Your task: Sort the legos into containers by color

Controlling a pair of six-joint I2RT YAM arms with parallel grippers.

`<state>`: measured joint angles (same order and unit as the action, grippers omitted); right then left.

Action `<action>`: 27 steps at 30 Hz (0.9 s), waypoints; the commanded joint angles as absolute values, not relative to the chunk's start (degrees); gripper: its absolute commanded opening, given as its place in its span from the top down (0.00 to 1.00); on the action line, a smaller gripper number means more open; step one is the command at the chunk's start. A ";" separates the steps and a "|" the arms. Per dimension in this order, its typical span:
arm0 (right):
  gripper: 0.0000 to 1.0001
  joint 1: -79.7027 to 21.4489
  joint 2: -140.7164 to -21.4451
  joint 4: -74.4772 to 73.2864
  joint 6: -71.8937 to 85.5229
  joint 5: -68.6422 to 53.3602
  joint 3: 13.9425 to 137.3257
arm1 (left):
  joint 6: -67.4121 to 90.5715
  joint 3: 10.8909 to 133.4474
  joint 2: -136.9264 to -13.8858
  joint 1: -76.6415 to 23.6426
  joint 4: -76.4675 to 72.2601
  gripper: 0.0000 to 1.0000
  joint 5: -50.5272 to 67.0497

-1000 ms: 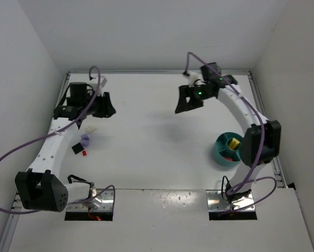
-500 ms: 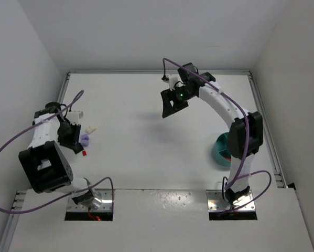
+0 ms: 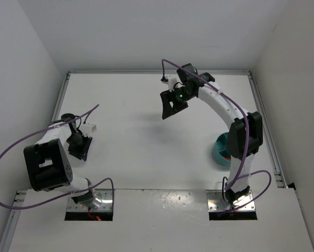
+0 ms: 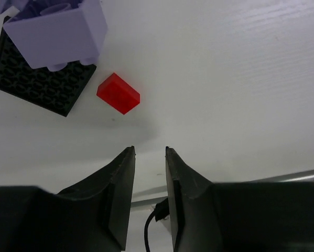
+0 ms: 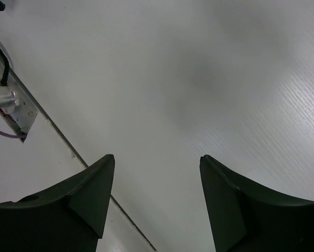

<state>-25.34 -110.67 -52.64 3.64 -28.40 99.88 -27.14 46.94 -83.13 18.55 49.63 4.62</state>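
Observation:
In the left wrist view a small red brick (image 4: 118, 93) lies on the white table just ahead of my left gripper (image 4: 149, 149). A lavender brick (image 4: 57, 31) sits partly on a black plate (image 4: 39, 79) at the upper left. The left jaws stand a narrow gap apart with nothing between them. In the top view the left gripper (image 3: 79, 149) hangs low over these bricks and hides them. My right gripper (image 3: 168, 111) is wide open and empty above the bare table middle (image 5: 157, 157). The teal bowl (image 3: 218, 148) shows partly behind the right arm.
The right arm's forearm (image 3: 245, 136) covers most of the bowl. Metal base plates (image 3: 88, 202) lie at the near edge. A raised rail (image 3: 62, 100) and white walls bound the table. The right wrist view shows a table seam and a metal plate (image 5: 15, 113).
My left arm has folded back and its gripper has dropped down and left over the bricks, now hiding them in the top view. My right gripper has moved left, then nearly stopped.

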 commanded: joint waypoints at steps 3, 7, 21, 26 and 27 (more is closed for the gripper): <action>0.34 -25.75 -110.04 -52.21 2.90 -27.78 100.81 | -23.55 43.95 -82.00 16.70 41.75 0.61 1.76; 0.34 -25.75 -110.04 -52.21 2.90 -27.77 100.28 | -21.37 43.33 -84.10 16.00 40.26 0.61 -0.34; 0.34 -25.75 -109.51 -52.21 2.37 -27.77 99.23 | -14.86 48.34 -92.20 15.47 37.35 0.58 -2.10; 0.34 -25.75 -109.51 -52.21 2.37 -27.77 99.23 | -12.84 50.44 -95.27 15.99 36.74 0.58 -2.64; 0.34 -25.75 -108.99 -52.21 2.37 -27.77 99.23 | -12.83 51.23 -95.27 16.00 36.74 0.58 -1.85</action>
<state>-25.34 -110.67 -52.77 2.98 -27.44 99.18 -14.66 49.08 -93.58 15.81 44.03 -1.69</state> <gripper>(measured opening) 0.666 0.422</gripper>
